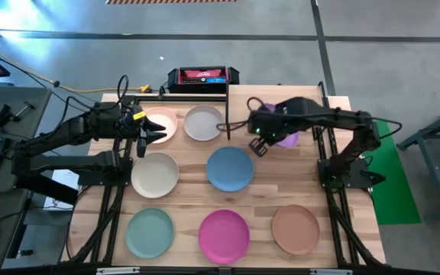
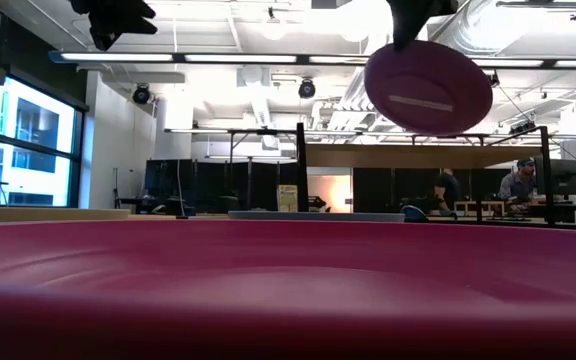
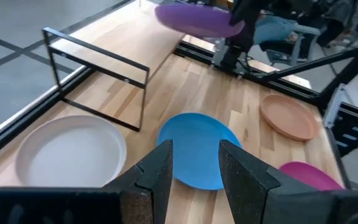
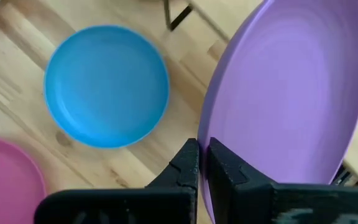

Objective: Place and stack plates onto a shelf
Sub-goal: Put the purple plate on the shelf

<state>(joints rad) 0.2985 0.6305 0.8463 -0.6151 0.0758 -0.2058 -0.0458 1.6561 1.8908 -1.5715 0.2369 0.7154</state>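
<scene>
While the right tool (image 4: pixel 202 163) hangs above the shelf (image 1: pixel 296 103) end of the desk (image 1: pixel 258 195), its fingers are pinched fully together on the rim of the purple plate (image 4: pixel 291 93), which is carried tilted and clear of every surface. Blue plate (image 4: pixel 106 85) lies on the desk just below and beside this tool; magenta plate (image 4: pixel 8 180) farther off the same way. Left tool (image 3: pixel 194 163) waits with jaws partly open and nothing between them, hovering by the pale pink plate (image 1: pixel 161 124), with the grey-white plate (image 3: pixel 70 152) just ahead of it.

Risks, as judged:
- Grip is a thin edge pinch on a broad plate. A quick swing could let it pivot or slip out.
- Tilted plate may catch the shelf's black post or plank edge on the way down and skid off instead of settling flat.
- Releasing before it sits level could send it sliding onto the blue plate below.

Surface: light-wood plank desk. Cream, teal-green (image 1: pixel 150 233) and tan-brown (image 1: pixel 296 228) plates lie well apart on it.

Room: open hall, bright ceiling strip lights, exposed ducts, dark partitions. People sit at workstations far behind the desk.
</scene>
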